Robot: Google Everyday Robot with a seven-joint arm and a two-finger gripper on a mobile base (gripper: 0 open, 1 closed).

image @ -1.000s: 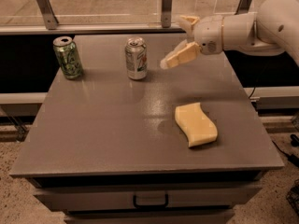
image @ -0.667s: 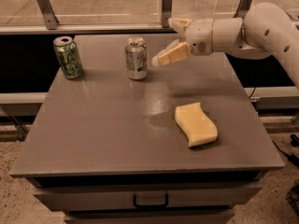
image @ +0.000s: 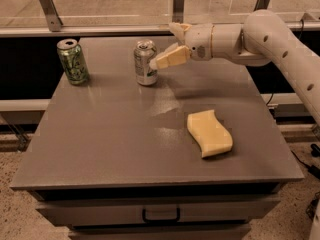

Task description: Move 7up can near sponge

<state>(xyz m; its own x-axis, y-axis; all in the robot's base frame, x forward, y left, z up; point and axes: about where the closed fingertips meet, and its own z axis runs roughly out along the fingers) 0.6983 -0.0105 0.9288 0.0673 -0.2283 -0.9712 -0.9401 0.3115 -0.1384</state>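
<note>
The 7up can [image: 145, 63] stands upright near the back of the gray surface [image: 115, 134]. The robot's hand [image: 162, 45] is just to its right, up by the can's top. Its two fingers are spread apart and hold nothing. The yellow sponge [image: 210, 133] lies flat toward the front right, well apart from the can. A green can [image: 72, 61] stands at the back left.
</note>
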